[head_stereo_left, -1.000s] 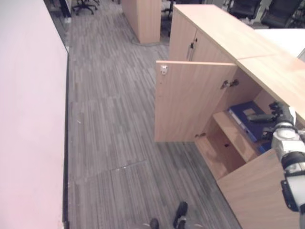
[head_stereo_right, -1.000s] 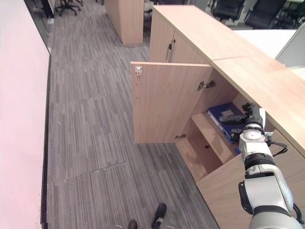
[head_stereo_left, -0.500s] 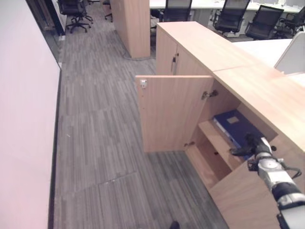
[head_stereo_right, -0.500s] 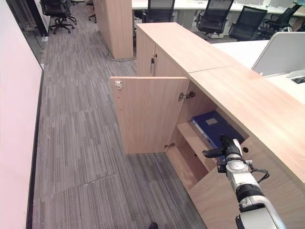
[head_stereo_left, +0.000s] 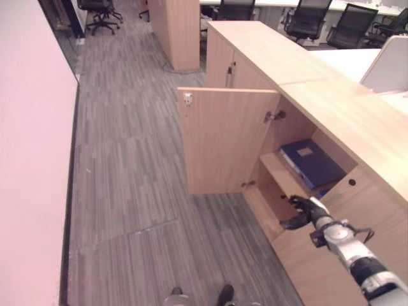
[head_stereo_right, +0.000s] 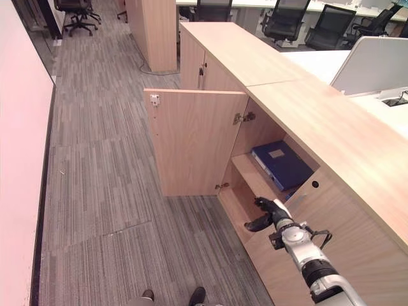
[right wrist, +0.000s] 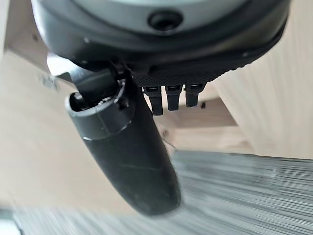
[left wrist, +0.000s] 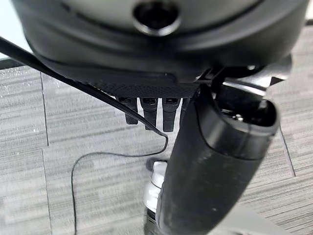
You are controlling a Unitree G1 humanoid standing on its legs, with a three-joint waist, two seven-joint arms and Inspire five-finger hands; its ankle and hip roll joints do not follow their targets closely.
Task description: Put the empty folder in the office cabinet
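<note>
Blue folder (head_stereo_right: 281, 164) lies flat on the office cabinet (head_stereo_right: 268, 70) shelf.
Right hand (head_stereo_right: 266, 213), fingers relaxed and empty, hangs outside the cabinet opening, below the folder; left hand (left wrist: 215, 161) relaxed, empty.

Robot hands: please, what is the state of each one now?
Left robot hand: open, fingers straight, holding nothing.
Right robot hand: open and empty, in front of the cabinet; the folder lies on the shelf.
</note>
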